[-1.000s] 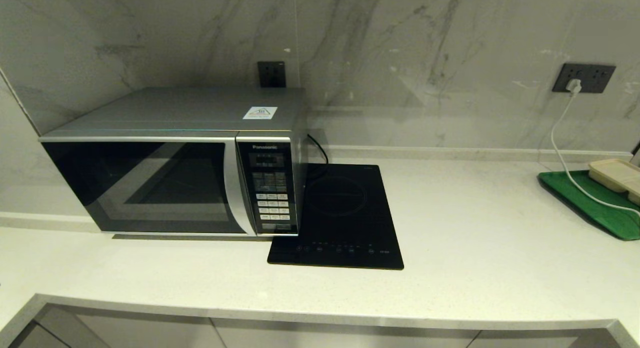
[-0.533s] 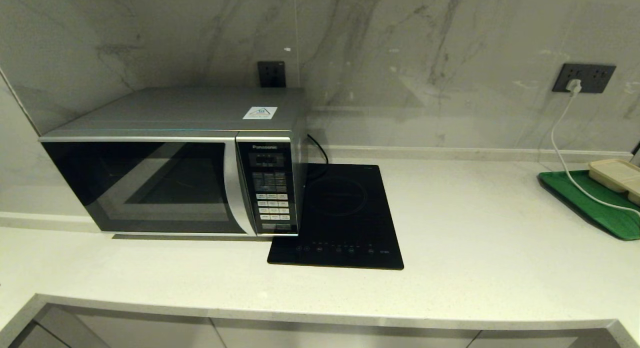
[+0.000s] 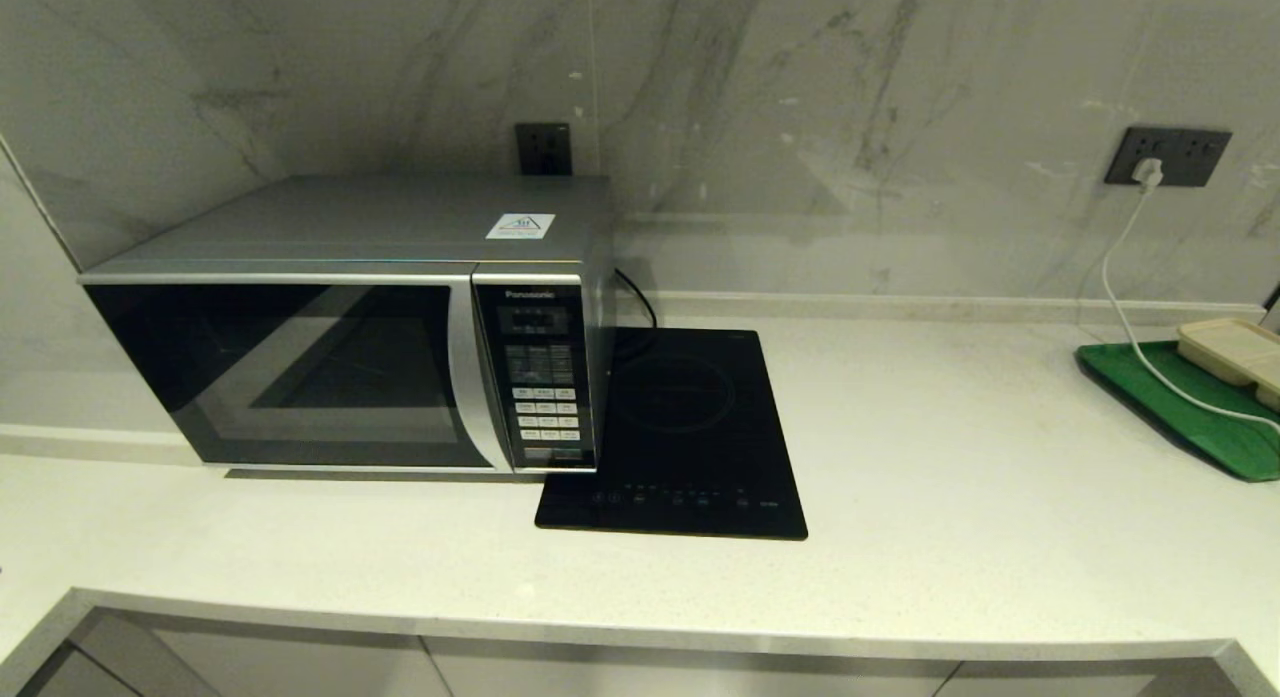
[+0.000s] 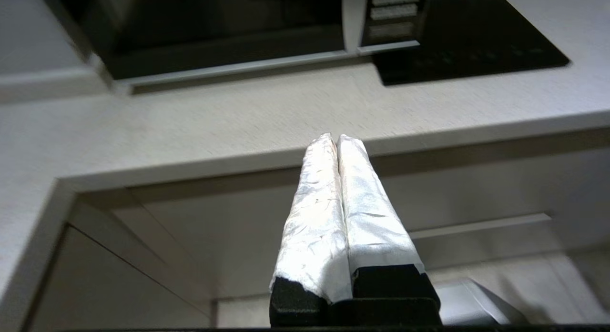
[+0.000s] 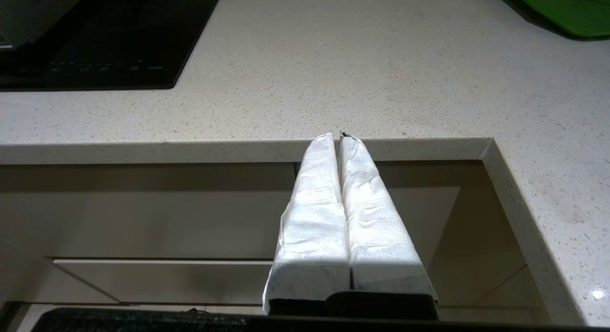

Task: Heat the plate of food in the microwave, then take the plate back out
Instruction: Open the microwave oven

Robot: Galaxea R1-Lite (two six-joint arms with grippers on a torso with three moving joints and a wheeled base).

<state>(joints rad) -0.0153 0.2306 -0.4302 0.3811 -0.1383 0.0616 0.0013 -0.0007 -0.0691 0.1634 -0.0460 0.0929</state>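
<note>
Nearest, both grippers hung low before the counter edge, fingers pressed together and holding nothing: the left gripper [image 4: 337, 137] short of the countertop [image 3: 900, 537] with the microwave [image 3: 345, 322] beyond its fingertips, the right gripper [image 5: 336, 135] with bare counter ahead of its tips. Beyond lay the induction cooktop [image 3: 680, 437], then the green tray [image 3: 1170, 402] with a beige container [image 3: 1235, 352] far off. No plate of food showed anywhere; whether it sat behind the shut dark door could not be told. Likely the job had begun: the left arm was rising, and next would need to open the door.
</note>
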